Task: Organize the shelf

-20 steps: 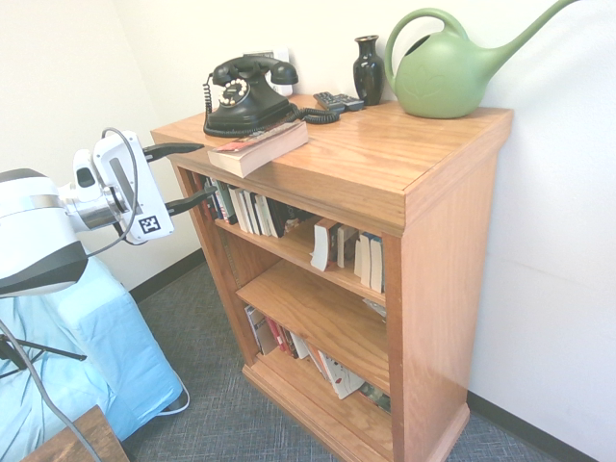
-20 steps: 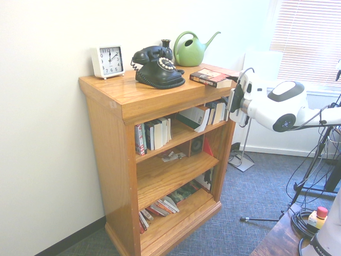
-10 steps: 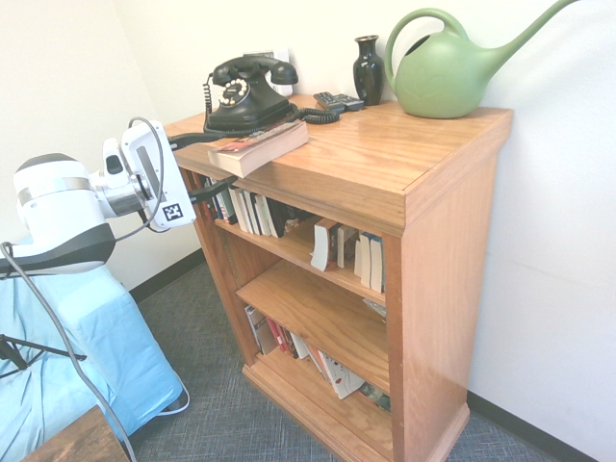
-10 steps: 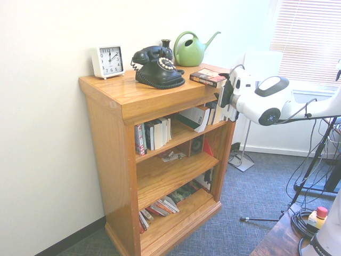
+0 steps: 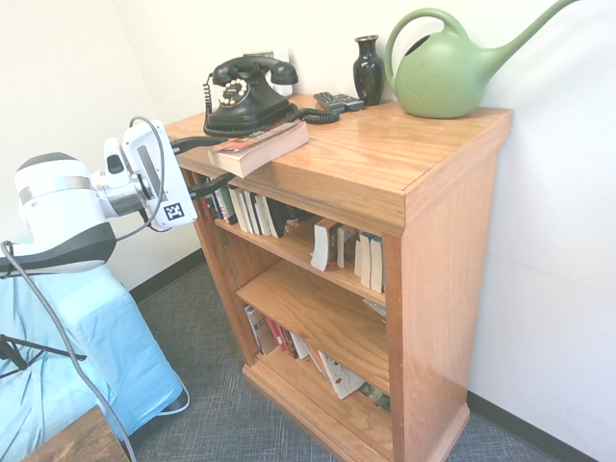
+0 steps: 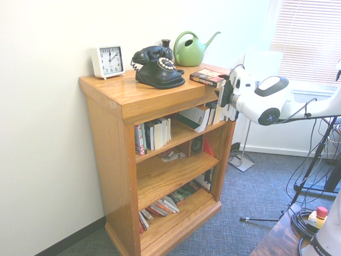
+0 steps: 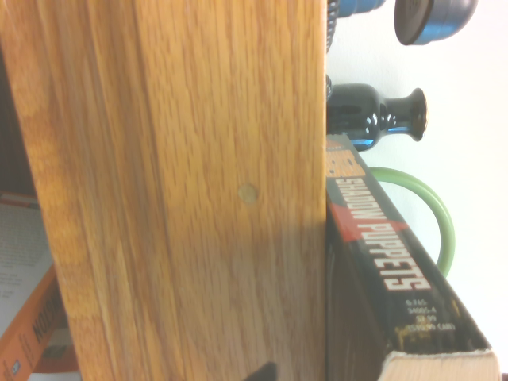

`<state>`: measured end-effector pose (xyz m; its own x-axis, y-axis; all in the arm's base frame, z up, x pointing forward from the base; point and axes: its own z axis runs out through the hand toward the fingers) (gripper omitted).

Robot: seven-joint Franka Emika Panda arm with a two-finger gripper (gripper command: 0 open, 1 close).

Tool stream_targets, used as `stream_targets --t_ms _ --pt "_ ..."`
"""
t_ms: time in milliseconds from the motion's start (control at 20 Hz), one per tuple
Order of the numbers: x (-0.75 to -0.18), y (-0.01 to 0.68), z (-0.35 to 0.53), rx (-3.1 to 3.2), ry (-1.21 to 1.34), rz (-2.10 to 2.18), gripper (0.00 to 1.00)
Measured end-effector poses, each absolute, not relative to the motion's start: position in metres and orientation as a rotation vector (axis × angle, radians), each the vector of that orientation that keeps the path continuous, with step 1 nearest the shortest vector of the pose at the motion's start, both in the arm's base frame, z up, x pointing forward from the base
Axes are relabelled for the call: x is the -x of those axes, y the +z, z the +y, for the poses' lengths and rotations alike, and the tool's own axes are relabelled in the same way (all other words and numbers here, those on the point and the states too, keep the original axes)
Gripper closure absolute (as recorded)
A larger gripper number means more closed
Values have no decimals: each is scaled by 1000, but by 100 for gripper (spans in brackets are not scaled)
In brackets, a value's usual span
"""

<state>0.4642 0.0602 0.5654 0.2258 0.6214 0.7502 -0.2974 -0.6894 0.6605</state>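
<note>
1. Gripper points level at the shelf corner, fingers spread: one above the top board, one below its edge.
2. Book lies flat on the top by the upper finger.
3. Shelf stands against the wall.

Telephone: black rotary-dial telephone with coiled cord.
Watering can: green plastic watering can, near the wall.
Vase: small dark glossy vase, just beside the watering can.
Clock: white square alarm clock, at the far corner.
Floor: grey-blue carpet.
Window: white slatted blinds.
</note>
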Motion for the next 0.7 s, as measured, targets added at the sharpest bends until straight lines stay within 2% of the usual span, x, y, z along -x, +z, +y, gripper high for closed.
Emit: stream_targets --t_ms 700 --pt "-465 565 57 -1754 1565 294 100"
